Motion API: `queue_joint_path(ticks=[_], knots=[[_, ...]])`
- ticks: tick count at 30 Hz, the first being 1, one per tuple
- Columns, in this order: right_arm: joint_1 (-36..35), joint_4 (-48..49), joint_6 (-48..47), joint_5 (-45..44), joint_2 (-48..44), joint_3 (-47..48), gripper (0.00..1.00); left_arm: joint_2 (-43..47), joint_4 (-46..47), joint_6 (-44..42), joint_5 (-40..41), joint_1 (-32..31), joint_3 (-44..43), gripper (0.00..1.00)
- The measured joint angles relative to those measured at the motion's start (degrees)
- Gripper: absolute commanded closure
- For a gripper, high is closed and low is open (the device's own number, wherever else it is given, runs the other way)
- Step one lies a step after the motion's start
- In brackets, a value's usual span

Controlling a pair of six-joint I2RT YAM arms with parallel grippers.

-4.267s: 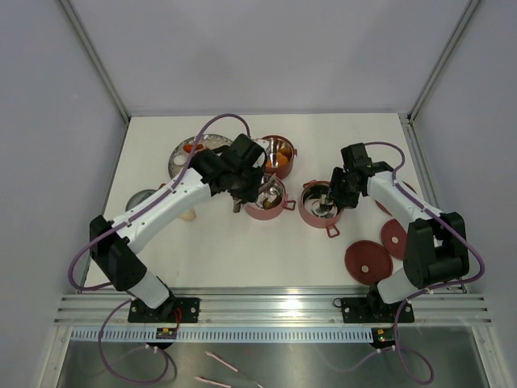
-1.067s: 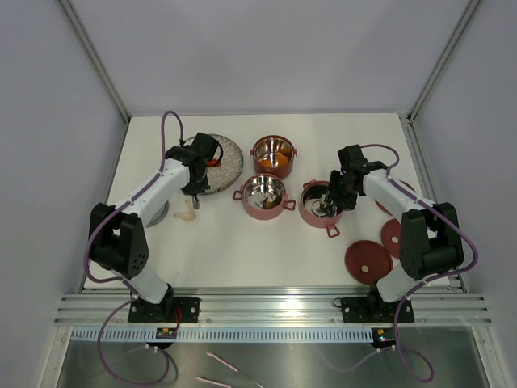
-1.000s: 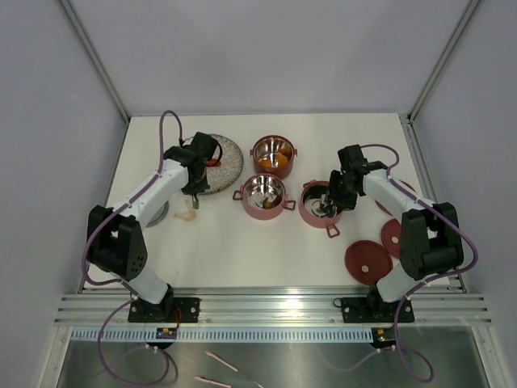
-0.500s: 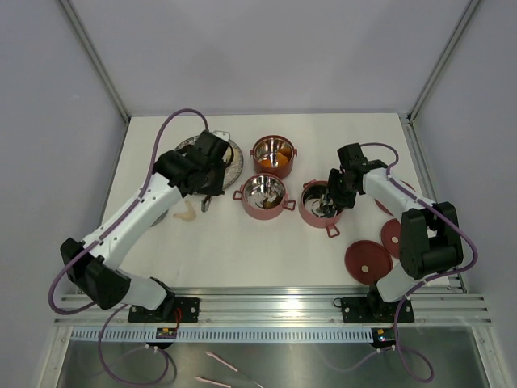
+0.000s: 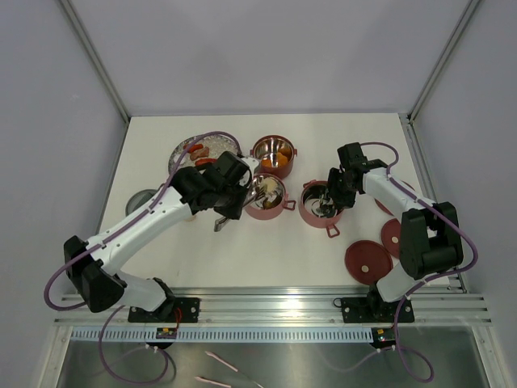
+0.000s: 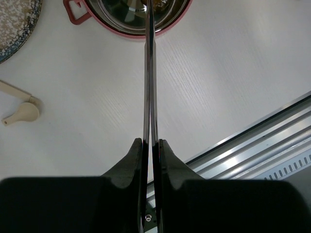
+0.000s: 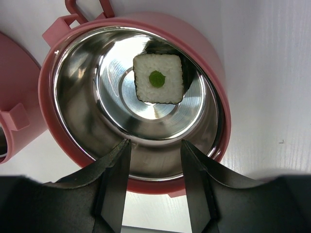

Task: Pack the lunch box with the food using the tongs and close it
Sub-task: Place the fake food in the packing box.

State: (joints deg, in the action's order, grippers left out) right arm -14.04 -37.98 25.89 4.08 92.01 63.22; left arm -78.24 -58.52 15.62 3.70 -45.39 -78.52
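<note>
My left gripper (image 6: 150, 143) pinches the tongs (image 6: 149, 73) closed, tips at the middle tier (image 6: 121, 29); right gripper (image 7: 154, 145) hangs half-open, empty, over the right tier (image 7: 47, 99).

Left arm (image 5: 153, 218): you've swung it off the grey plate (image 5: 178, 158), out to the right.
Left gripper (image 6: 150, 143): now just near-left of the middle tier (image 5: 262, 214).
Tongs (image 6: 148, 73): still clamped, blades nearly together; tips now reach over that tier's rim.
Plate: uncovered again, orange pieces (image 5: 195, 149) showing.
</note>
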Motion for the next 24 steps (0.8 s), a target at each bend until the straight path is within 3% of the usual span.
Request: queue_joint_path(ticks=[9,24], knots=[[0.00,-0.11,0.02,-0.04,0.00,0.00,0.47,-2.69,0.24,-0.79,0.44,-0.24,1.73,0.62],[-0.09,-1.33,0.07,-0.55,-2.78,0.85,0.47,-2.71,0.20,-0.74,2.21,-0.26,1.70,0.64]])
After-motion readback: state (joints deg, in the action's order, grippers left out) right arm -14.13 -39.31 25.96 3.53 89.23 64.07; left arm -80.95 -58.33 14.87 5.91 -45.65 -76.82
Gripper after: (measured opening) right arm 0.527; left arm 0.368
